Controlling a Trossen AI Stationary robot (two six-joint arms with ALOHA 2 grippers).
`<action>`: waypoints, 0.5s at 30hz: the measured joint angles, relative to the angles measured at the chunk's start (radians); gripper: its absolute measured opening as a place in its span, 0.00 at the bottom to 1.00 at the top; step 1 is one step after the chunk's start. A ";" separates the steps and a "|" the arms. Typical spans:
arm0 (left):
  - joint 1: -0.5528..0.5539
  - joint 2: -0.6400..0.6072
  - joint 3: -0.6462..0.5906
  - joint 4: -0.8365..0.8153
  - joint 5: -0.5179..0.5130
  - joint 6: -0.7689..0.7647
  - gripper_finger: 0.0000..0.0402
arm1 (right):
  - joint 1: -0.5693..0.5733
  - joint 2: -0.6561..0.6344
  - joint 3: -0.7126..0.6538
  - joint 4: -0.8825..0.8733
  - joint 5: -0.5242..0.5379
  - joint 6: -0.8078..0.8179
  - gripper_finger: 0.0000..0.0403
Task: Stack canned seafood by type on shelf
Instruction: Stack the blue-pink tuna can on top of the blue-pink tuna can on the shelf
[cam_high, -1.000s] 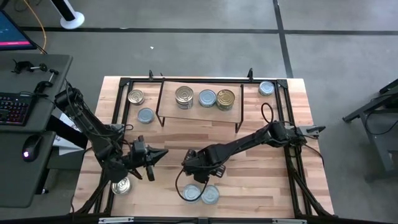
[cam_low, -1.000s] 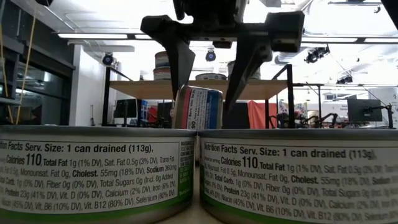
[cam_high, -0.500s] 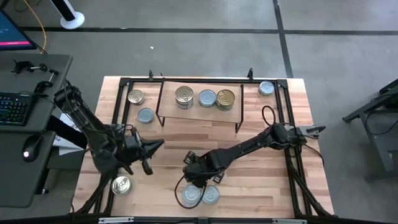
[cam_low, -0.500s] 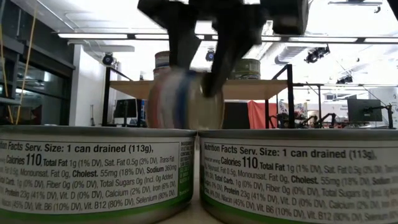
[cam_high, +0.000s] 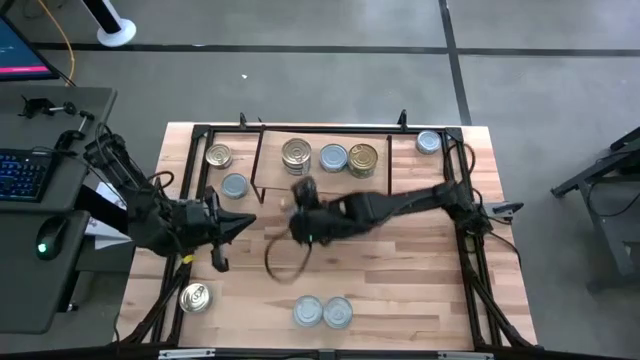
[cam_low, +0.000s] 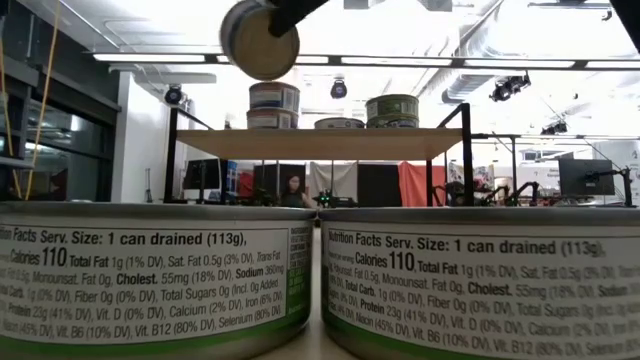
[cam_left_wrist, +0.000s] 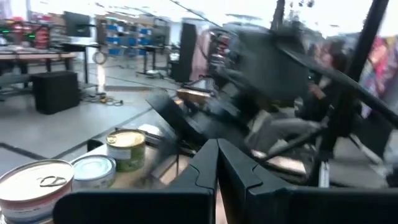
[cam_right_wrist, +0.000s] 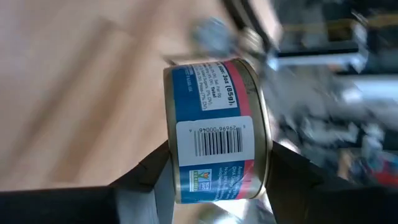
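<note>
- I am seeing the right gripper (cam_right_wrist: 214, 180) with jaws clamping a short round blue-and-red labelled tin (cam_right_wrist: 216, 138), lifted over the tabletop (cam_high: 400, 270) just before the shelf (cam_high: 320, 172).
- Left gripper (cam_high: 232, 228): jaws pressing together, empty, waiting at the left.
- The light-wood shelf is carrying shiny-lidded tins (cam_high: 333, 157).

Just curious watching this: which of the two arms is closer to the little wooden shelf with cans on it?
The right. Its gripper, holding a can, is just in front of the shelf; the left gripper sits farther off to its left.
</note>
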 joint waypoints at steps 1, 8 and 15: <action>-0.009 -0.003 0.000 -0.015 -0.002 0.004 0.00 | -0.020 -0.007 -0.004 0.016 0.032 -0.005 0.42; -0.049 -0.008 -0.001 -0.119 -0.014 -0.002 0.00 | -0.118 -0.017 -0.005 0.153 0.237 -0.139 0.42; -0.049 -0.008 -0.001 -0.166 -0.015 -0.097 0.00 | -0.192 -0.017 -0.031 0.226 0.260 -0.175 0.42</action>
